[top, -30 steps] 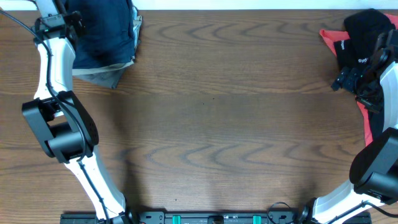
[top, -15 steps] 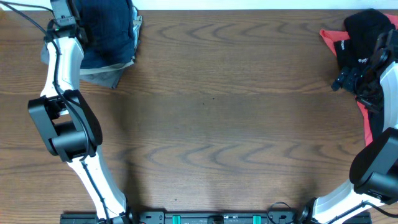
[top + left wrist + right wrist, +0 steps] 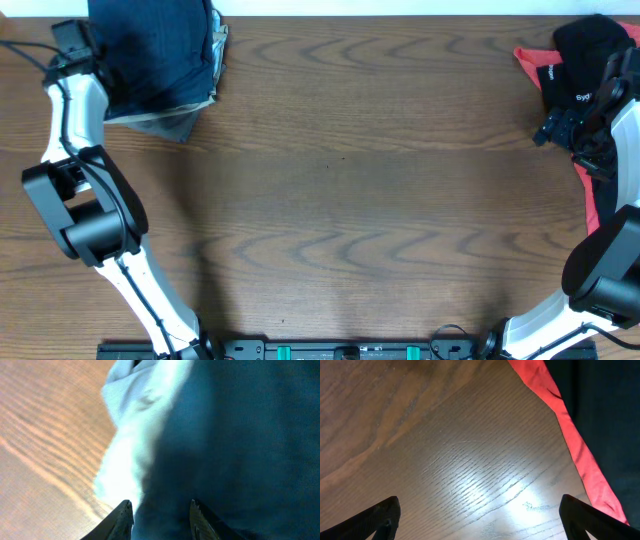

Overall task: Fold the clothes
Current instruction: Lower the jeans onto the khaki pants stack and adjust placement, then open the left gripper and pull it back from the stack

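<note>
The dark navy-blue shorts [image 3: 155, 55] lie in a heap at the table's back left corner, on top of a grey piece [image 3: 165, 120]. My left gripper [image 3: 88, 48] sits at the heap's left edge. In the left wrist view it [image 3: 160, 510] is partly open over the navy shorts [image 3: 240, 435], whose fabric is seen between the fingers, and a pale grey piece [image 3: 132, 435] shows beside them. At the back right lies the black top [image 3: 585, 60] over the coral-red garment [image 3: 598, 205]. My right gripper [image 3: 552, 128] hovers open over bare wood beside a coral-red strip [image 3: 570, 440].
The wooden table [image 3: 340, 200] stretches between the two piles. The table's back edge runs just behind both piles. Both arm bases stand at the near edge.
My left gripper has closed partway from wide open over the navy shorts, and the left arm has shifted a little to the left. The right arm has not moved.
</note>
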Controlling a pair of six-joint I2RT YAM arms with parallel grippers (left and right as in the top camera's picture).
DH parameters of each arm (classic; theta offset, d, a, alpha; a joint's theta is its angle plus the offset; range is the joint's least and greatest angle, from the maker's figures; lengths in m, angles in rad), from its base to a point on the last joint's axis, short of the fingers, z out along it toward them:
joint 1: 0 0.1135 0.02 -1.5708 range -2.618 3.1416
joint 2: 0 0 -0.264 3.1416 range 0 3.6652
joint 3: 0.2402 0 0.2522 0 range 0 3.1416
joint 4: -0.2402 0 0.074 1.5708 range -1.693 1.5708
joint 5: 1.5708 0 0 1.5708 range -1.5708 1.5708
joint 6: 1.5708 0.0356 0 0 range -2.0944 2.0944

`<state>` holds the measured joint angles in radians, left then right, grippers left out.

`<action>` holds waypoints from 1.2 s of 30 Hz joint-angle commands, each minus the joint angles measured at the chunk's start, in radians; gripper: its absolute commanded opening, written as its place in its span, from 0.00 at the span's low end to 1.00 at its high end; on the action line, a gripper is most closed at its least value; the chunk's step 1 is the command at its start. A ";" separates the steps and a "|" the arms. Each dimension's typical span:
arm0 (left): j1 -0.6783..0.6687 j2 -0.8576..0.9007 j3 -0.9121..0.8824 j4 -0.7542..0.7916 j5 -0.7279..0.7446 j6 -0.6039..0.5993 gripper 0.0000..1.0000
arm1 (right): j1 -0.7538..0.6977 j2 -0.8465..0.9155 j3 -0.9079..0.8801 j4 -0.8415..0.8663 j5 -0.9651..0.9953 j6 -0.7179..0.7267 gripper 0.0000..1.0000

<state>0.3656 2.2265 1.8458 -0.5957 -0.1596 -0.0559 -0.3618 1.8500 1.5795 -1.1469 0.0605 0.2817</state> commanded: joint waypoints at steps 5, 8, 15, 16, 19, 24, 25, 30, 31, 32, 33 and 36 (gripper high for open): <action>-0.005 -0.071 -0.011 -0.044 -0.009 -0.014 0.38 | -0.010 0.002 0.001 0.000 0.007 0.013 0.99; -0.035 -0.147 -0.011 -0.019 -0.009 -0.074 0.38 | -0.010 0.002 0.001 0.000 0.007 0.014 0.99; -0.138 -0.245 -0.011 0.100 -0.005 -0.265 0.38 | -0.010 0.002 0.001 0.000 0.007 0.014 0.99; -0.158 -0.240 -0.011 0.105 0.000 -0.265 0.38 | -0.010 0.002 0.001 0.000 0.007 0.014 0.99; -0.199 -0.211 -0.011 0.109 0.036 -0.264 0.38 | -0.010 0.002 0.001 0.000 0.007 0.014 0.99; -0.252 -0.112 -0.011 0.115 0.063 -0.264 0.40 | -0.010 0.002 0.001 0.000 0.007 0.013 0.99; -0.259 -0.086 -0.011 0.118 0.063 -0.264 0.45 | -0.010 0.002 0.001 0.000 0.007 0.014 0.99; -0.266 0.016 -0.011 0.117 0.063 -0.264 0.48 | -0.010 0.002 0.001 0.000 0.007 0.014 0.99; -0.266 0.028 -0.011 0.111 0.063 -0.263 0.48 | -0.010 0.002 0.001 0.000 0.007 0.013 0.99; -0.266 0.037 -0.011 0.105 0.063 -0.263 0.48 | -0.010 0.002 0.001 0.000 0.007 0.014 0.99; -0.266 0.040 -0.011 0.093 0.063 -0.263 0.48 | -0.010 0.002 0.001 0.000 0.007 0.014 0.99; -0.266 0.029 -0.011 0.051 0.063 -0.263 0.48 | -0.010 0.002 0.001 0.000 0.007 0.014 0.99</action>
<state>0.0959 2.2723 1.8385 -0.5148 -0.1017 -0.3149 -0.3618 1.8500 1.5795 -1.1469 0.0605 0.2817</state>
